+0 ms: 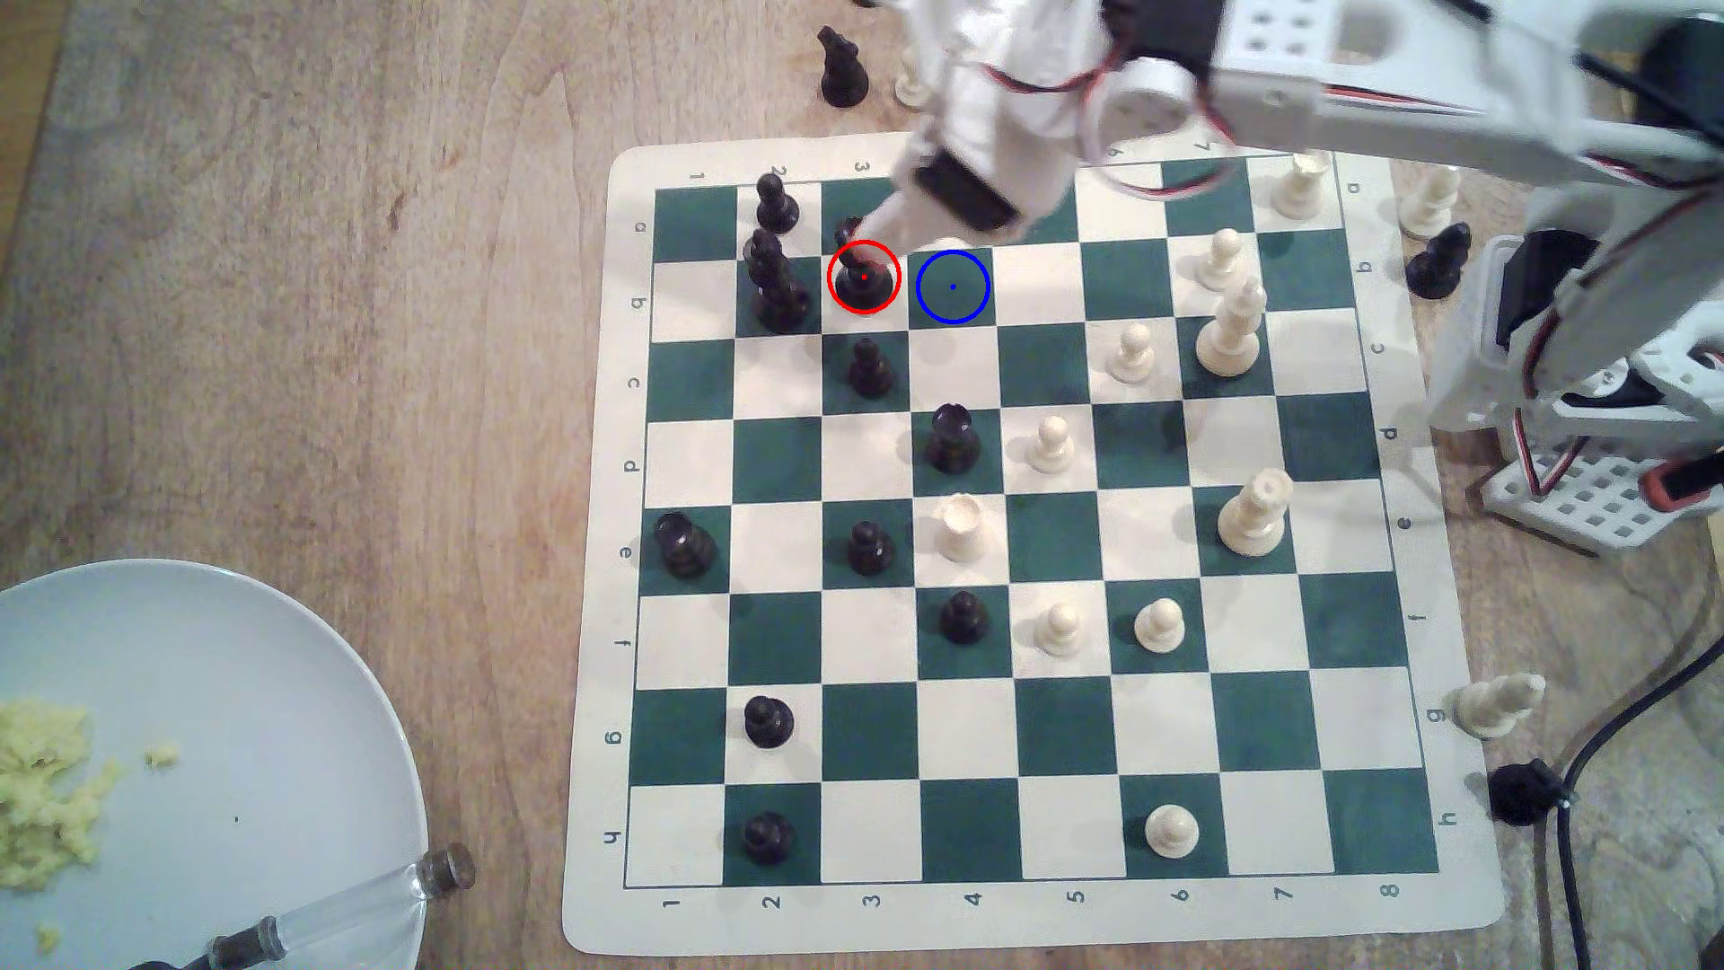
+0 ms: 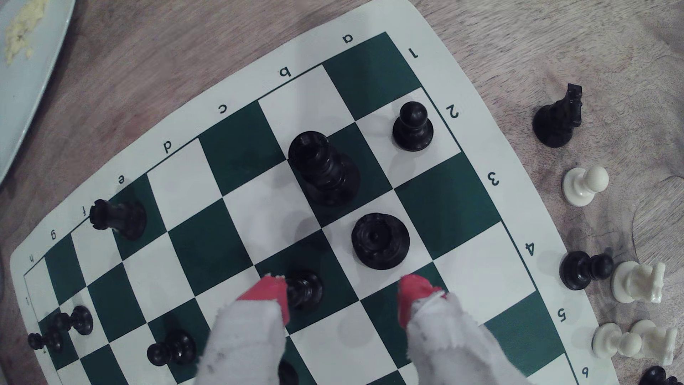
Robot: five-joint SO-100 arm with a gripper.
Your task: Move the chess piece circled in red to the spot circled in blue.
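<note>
The chess piece (image 1: 864,284), a black queen with a crowned top, stands on a cream square inside the red circle; in the wrist view this queen (image 2: 380,240) is seen from above. The spot (image 1: 952,286) is the dark green square one to the exterior view's right, ringed in blue; in the wrist view the same square (image 2: 377,314) is partly covered by a finger. My gripper (image 1: 877,228) hangs over the queen, open. Its red-tipped, white-wrapped fingers (image 2: 274,294) are spread wide, and the queen lies just beyond the tips, not between them (image 2: 344,296).
A tall black piece (image 1: 774,289) stands one square to the queen's left in the exterior view. Black pawns sit close by (image 1: 776,200) (image 1: 869,367). Captured pieces lie off the board's far edge (image 1: 842,67). A plate (image 1: 233,746) with food occupies the lower left.
</note>
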